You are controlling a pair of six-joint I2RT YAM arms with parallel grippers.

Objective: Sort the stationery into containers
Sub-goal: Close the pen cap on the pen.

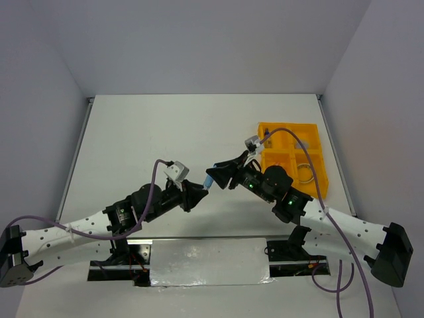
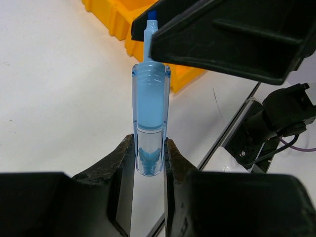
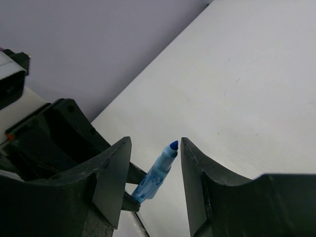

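Midair above the desk (image 1: 199, 126), the blue marker (image 2: 149, 113) is pinched at its base by the jaws of the left gripper (image 2: 148, 144), its long axis pointing tip-first between the open, empty jaws of the right gripper (image 3: 154, 144), near the yellow tray (image 1: 319, 142).

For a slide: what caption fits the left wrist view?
Left pincer grips a blue tube, its tip inside the open right pincer; yellow tray behind.

Left arm (image 1: 73, 235), right arm (image 1: 344, 225) reach inward, tips nearly meeting; left jaws clamped, right jaws parted.
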